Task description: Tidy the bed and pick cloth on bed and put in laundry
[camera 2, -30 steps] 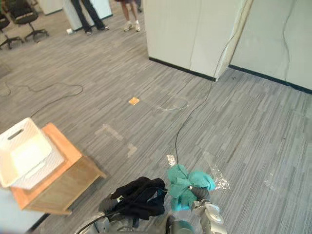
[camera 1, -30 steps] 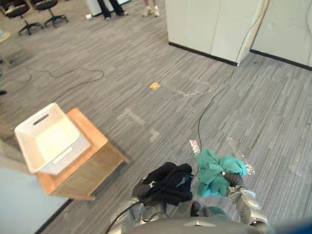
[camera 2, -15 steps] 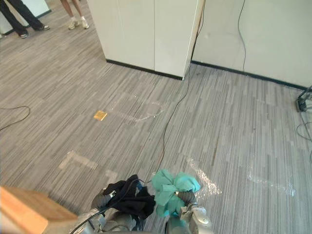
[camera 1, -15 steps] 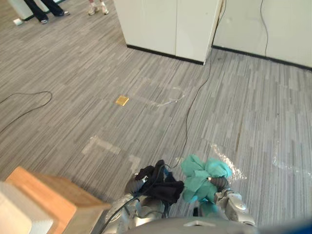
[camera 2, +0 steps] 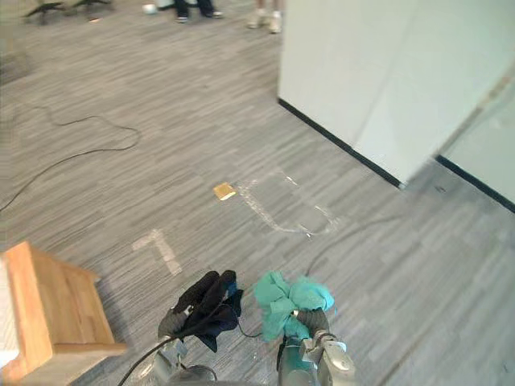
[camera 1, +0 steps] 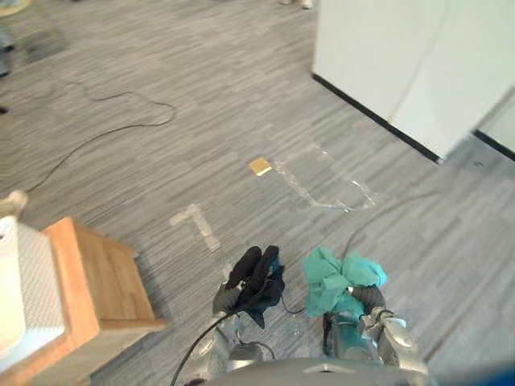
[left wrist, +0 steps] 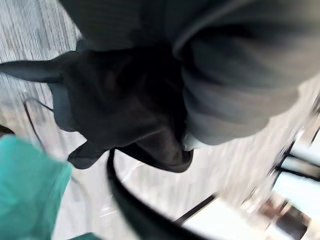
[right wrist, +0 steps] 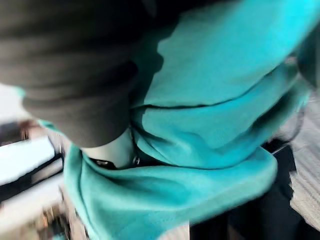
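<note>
Black cloth (camera 1: pixel 256 283): bunched over the left hand (left wrist: pixel 240 75), held off the floor; the hand grips it.
Teal cloth (camera 1: pixel 334 277): bunched over the right hand (right wrist: pixel 65 65), just beside the black cloth; the hand grips it too.
Table (camera 1: pixel 88 273): wooden, to the left, well apart from the cloths.
Basket (camera 1: pixel 36 289): white, on the table.
Floor (camera 1: pixel 161 185): grey carpet, with a yellow tag (camera 1: pixel 259 166) beyond the cloths.

Grey carpet floor (camera 1: pixel 201 80) bears a wooden table (camera 1: pixel 92 269), pale tape marks (camera 1: pixel 198 227) and 1 tan square (camera 1: pixel 259 166).
</note>
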Controlling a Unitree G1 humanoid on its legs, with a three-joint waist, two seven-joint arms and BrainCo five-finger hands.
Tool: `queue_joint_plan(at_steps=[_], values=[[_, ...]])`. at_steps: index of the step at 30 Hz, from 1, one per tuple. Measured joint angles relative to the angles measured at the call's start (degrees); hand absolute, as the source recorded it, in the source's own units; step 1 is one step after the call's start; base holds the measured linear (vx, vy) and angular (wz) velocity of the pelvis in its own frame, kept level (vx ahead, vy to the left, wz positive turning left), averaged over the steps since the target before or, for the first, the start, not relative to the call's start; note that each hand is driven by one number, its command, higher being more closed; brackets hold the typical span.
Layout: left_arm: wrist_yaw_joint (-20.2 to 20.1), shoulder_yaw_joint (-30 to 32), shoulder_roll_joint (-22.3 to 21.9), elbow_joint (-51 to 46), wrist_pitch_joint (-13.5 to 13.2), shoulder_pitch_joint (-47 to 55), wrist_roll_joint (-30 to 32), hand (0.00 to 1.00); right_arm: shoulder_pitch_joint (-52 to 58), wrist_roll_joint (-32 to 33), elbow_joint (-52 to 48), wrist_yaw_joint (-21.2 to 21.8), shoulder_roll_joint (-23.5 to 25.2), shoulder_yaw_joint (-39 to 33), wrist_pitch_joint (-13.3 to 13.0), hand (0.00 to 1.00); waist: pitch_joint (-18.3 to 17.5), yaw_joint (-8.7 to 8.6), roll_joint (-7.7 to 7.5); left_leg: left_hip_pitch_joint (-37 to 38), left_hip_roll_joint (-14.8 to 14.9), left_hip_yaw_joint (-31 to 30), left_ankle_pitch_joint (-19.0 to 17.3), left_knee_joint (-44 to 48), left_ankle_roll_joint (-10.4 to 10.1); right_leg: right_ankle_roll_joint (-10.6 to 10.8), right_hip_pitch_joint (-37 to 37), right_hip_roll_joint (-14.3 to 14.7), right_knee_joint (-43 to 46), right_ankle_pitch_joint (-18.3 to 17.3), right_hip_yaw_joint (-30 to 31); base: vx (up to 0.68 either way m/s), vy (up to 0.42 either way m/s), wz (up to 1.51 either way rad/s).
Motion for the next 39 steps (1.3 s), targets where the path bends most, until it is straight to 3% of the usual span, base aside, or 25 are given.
queue_joint_plan(at_steps=[3,7,11,14,17,21,23,27,28,29,30,31,33,34,35,37,39], values=[[-2.2,0.0,0.2,0.1,-1.6,1.2,-1.0,1.0,-0.8,0.5,3.7,0.5,-0.1,0.2,-1.1,1.0,-1.1,1.25,-0.39,-2.3,2.6,7.5,3.5,0.1,-1.3,0.0,7.5,-0.9,-7.1,0.0,-8.2,0.16,-0.132,1.48],[-4.8,-2.9,0.6,-0.1,-0.7,0.4,0.4,1.0,-1.4,2.4,6.1,-2.3,-1.6,-0.6,-0.9,1.0,-1.9,0.25,-0.03,-5.4,3.7,32.6,6.1,-4.3,-0.5,1.1,14.4,-5.6,-9.4,0.5,-23.8,0.05,0.02,2.1],[-5.4,-3.3,3.1,-0.6,0.5,0.8,3.1,1.0,-3.5,3.3,7.1,-2.5,-1.2,-0.5,-0.9,1.0,-2.6,1.85,-1.66,-5.3,0.0,34.7,7.8,-10.3,1.2,3.7,18.9,-7.1,-14.4,2.1,-31.4,0.0,0.144,1.18],[-5.5,-3.3,4.9,-0.5,1.6,1.4,5.3,1.0,-3.4,3.9,7.7,-2.1,0.9,-0.6,-0.9,1.0,-2.9,0.71,-2.94,-5.9,-3.1,38.8,11.7,-12.1,3.1,4.9,21.6,-9.7,-14.5,2.9,-38.0,-0.09,0.142,0.91],[-5.7,-3.3,4.9,-0.6,2.3,1.3,7.1,1.0,-2.0,4.4,7.8,-2.0,1.1,-0.5,-0.6,1.0,-2.8,0.69,-3.0,-5.0,-4.0,38.4,14.8,-16.9,3.9,4.8,23.0,-9.8,-13.0,2.9,-42.4,-0.13,0.044,0.89],[-5.8,-3.4,5.4,-0.6,2.5,1.4,8.1,1.0,-2.5,4.4,7.7,-2.3,0.9,-0.2,-0.5,1.0,-2.7,0.88,-3.1,-4.1,-4.3,38.4,17.7,-21.7,4.1,3.7,22.7,-9.2,-11.7,2.0,-42.5,-0.14,0.014,0.31],[-5.8,-3.3,6.1,-0.5,2.5,1.4,8.1,1.0,-3.8,4.4,7.7,-2.8,0.8,0.8,-0.5,1.0,-2.0,0.94,-3.37,-4.3,-4.6,38.4,17.7,-22.1,4.5,4.4,22.6,-9.0,-11.8,-0.3,-41.5,-0.18,0.023,0.13],[-6.1,-3.2,6.8,0.2,1.7,2.3,8.1,1.0,-3.0,5.0,7.7,-3.0,0.0,1.8,-0.5,1.0,-2.0,0.78,-2.46,-5.6,-4.8,38.7,17.3,-22.1,4.7,4.6,19.9,-9.6,-9.7,-1.7,-38.8,-0.17,0.108,-0.04],[-6.8,-3.2,7.1,0.5,1.2,2.3,8.1,1.0,-2.2,5.8,7.7,-3.0,-0.1,1.8,-0.5,1.0,-2.2,0.18,-3.45,-6.5,-5.4,38.7,16.8,-22.1,4.6,4.9,18.2,-10.7,-8.4,-2.3,-38.0,-0.08,0.098,0.09],[-7.0,-2.7,7.4,0.6,1.2,2.2,8.1,1.0,-1.8,6.1,7.7,-3.0,0.3,1.8,-0.6,1.0,-2.4,-0.09,-3.94,-6.7,-6.2,38.5,16.7,-21.0,6.0,5.3,17.4,-12.0,-7.3,-2.5,-37.9,0.01,0.129,0.05],[-7.1,-2.3,7.8,1.0,1.1,2.3,8.1,1.0,-0.8,6.3,7.7,-3.1,-0.1,1.7,-0.7,1.0,-2.2,-0.27,-4.32,-8.1,-7.2,38.3,14.4,-15.2,7.0,7.2,16.5,-13.8,-3.4,-4.6,-35.7,0.12,0.118,0.22],[-7.1,-2.3,8.4,1.8,1.4,2.6,8.2,1.0,0.6,6.8,7.7,-3.4,-0.2,1.4,-0.8,1.0,-2.0,-0.7,-4.37,-8.4,-7.7,36.0,11.1,-12.9,8.4,7.1,15.2,-13.3,-0.3,-6.8,-28.5,0.11,0.1,0.41],[-7.1,-3.2,9.7,2.7,1.7,1.4,8.3,1.0,3.1,7.8,8.0,-3.6,-0.1,0.3,-1.0,1.0,-1.9,-2.42,-5.49,-8.5,-9.7,29.2,10.9,-13.2,9.2,4.4,13.0,-9.9,3.7,-6.0,-13.6,0.03,0.053,1.19],[-7.5,-3.8,9.6,3.5,1.7,-0.3,8.6,1.0,3.6,9.3,8.7,-4.2,0.0,-0.5,-1.2,1.0,-1.4,-3.4,-4.99,-8.0,-9.5,25.8,12.3,-14.7,9.5,3.9,11.2,-7.7,6.6,-5.4,-6.7,0.04,0.035,1.51],[-7.8,-3.9,9.7,3.6,1.7,-0.8,8.9,1.0,3.9,9.8,9.1,-4.2,0.1,-0.6,-1.5,1.0,-1.3,-3.9,-4.6,-8.1,-9.5,24.4,12.9,-15.4,9.4,4.0,11.1,-6.4,6.5,-6.0,-4.2,0.05,0.001,1.39],[-8.4,-4.7,9.7,3.9,1.8,-0.7,9.4,1.0,4.0,12.0,9.9,-4.7,0.2,-0.7,-2.5,1.0,-1.7,-3.92,-5.87,-7.2,-10.0,21.2,14.5,-17.9,8.6,3.6,11.0,-3.1,5.0,-7.1,0.9,0.05,-0.067,0.98],[-8.5,-4.6,9.6,3.9,2.0,-0.6,9.4,1.0,3.9,13.2,10.3,-4.9,0.1,-0.7,-3.1,1.0,-1.8,-3.88,-5.88,-6.3,-10.0,20.3,15.2,-19.0,7.8,3.1,11.4,-0.3,1.4,-7.5,2.6,0.04,-0.103,0.5]])
